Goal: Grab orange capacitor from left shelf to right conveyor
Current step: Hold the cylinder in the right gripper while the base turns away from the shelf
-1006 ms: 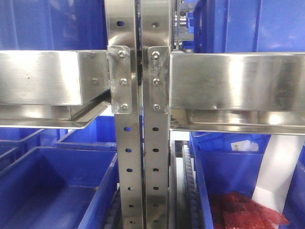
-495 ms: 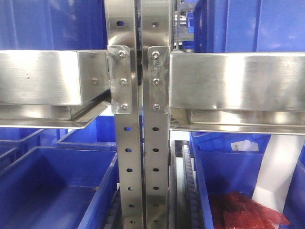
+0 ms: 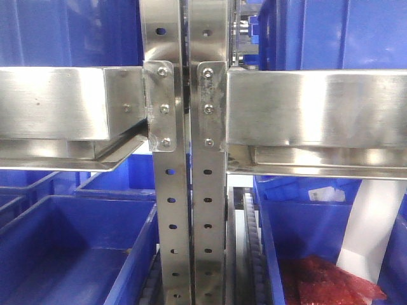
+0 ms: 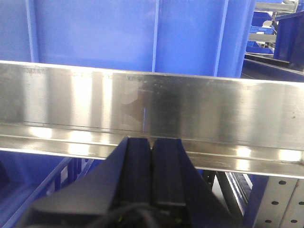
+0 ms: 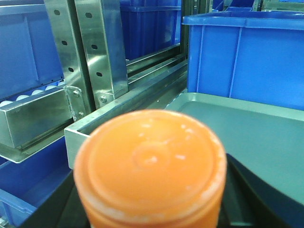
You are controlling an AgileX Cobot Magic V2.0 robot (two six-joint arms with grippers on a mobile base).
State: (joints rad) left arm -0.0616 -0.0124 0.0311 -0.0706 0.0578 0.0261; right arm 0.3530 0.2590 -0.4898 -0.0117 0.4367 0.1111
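The orange capacitor [image 5: 151, 164] fills the lower part of the right wrist view, seen end-on with its round top toward the camera. My right gripper [image 5: 151, 209] is shut on it, and dark fingers [image 5: 259, 190] show on either side. The left shelf shows as perforated steel uprights [image 3: 172, 210] and shiny beams [image 3: 311, 108]. Close in front of a shelf beam [image 4: 152, 102], my left gripper [image 4: 151, 140] is shut with nothing held. The right conveyor is in the right wrist view. Neither gripper appears in the front view.
Blue plastic bins [image 3: 63, 254] stand under and above the beams; one holds red packets [image 3: 331, 283]. The grey-green conveyor belt lies just beyond the capacitor, with a blue bin [image 5: 247, 57] behind it. Steel uprights [image 5: 95, 52] stand to its left.
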